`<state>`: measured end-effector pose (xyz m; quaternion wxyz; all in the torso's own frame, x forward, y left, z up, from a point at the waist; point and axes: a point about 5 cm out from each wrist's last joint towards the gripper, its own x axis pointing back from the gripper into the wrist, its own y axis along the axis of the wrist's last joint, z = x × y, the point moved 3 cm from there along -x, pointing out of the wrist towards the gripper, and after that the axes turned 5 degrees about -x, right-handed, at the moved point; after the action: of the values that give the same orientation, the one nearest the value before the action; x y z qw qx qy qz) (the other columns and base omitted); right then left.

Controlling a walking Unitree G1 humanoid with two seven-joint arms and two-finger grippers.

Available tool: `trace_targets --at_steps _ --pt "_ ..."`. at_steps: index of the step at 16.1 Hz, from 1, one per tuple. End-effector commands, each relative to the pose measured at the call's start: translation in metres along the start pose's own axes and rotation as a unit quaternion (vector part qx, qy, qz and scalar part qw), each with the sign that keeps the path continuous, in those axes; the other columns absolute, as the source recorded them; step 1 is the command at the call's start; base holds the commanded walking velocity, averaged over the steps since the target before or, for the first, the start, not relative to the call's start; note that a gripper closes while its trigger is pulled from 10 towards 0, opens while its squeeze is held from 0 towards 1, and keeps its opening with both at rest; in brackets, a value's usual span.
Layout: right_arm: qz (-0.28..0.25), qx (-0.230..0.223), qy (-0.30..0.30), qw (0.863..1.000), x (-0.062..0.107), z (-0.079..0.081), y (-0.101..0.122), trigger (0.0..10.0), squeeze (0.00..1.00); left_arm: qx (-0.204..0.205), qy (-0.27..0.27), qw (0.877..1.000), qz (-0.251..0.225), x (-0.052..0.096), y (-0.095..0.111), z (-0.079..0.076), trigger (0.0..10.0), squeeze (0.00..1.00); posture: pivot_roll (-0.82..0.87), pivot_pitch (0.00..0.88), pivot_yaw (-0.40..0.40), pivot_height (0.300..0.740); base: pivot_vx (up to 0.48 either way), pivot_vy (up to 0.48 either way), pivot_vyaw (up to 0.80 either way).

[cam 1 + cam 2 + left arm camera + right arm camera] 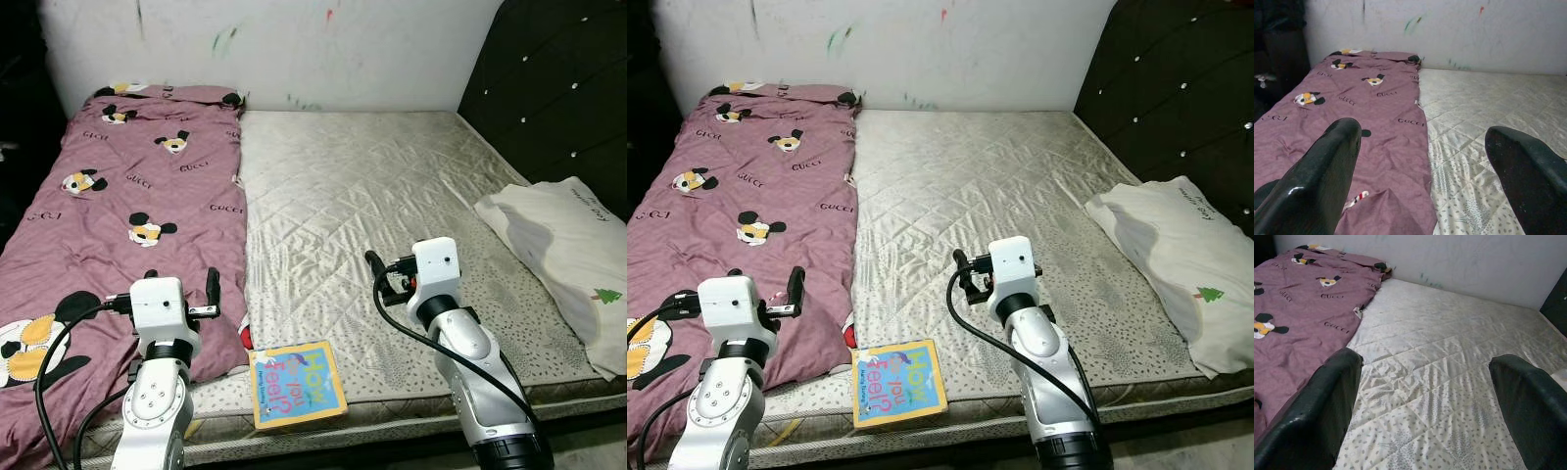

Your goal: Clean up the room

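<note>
Hovering over mattress (392, 186) | left hand (1422, 176) released | right hand (1425, 406) released | book (296, 384) near edge

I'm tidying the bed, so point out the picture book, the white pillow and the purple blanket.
picture book (297, 384), left eye view, middle of its cover.
white pillow (563, 250), left eye view, its top face.
purple blanket (764, 196), right eye view, its flat middle.

Children's book (297, 384) lies flat, cover up, yellow-and-blue with large coloured lettering, at the near edge of the bed, between the left tool (179, 284) and the right tool (392, 274) and nearer the robot than both. Purple cartoon-print blanket (127, 206) is spread over the bed's left side, under and beyond the left tool, its near corner rumpled just beside the book. White pillow (568, 255) with a small green tree mark lies well to the right of the right tool, by the dark headboard.
</note>
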<state>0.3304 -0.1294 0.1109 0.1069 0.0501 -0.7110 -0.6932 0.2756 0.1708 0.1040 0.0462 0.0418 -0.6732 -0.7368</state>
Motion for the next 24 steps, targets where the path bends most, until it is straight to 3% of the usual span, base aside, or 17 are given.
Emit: trace_targets --at_steps 1,10,20,24 --pt "-0.004 0.005 0.005 1.000 -0.0021 0.0003 0.0026 10.0 0.00 0.002 0.005 1.000 -0.001 0.0003 0.0025 0.0007 10.0 0.00 0.01 0.000 -0.081 0.740 0.000 0.000 0.00" --pt "-0.002 0.003 0.011 1.000 -0.0022 0.0031 0.0016 10.0 0.00 0.006 0.007 1.000 0.003 -0.0002 0.0016 0.0010 10.0 0.00 0.01 0.000 -0.085 0.740 0.000 0.000 0.00" --pt "0.000 0.003 0.015 1.000 -0.0023 0.0046 0.0002 10.0 0.00 0.007 0.005 1.000 0.003 -0.0024 0.0016 -0.0002 10.0 0.00 0.01 0.001 -0.086 0.635 0.000 0.000 0.00" --pt "-0.002 0.002 0.016 1.000 -0.0039 0.0056 0.0011 10.0 0.00 0.008 0.006 1.000 0.001 -0.0029 0.0022 -0.0005 10.0 0.00 0.01 0.002 -0.089 0.630 0.000 0.000 0.00"
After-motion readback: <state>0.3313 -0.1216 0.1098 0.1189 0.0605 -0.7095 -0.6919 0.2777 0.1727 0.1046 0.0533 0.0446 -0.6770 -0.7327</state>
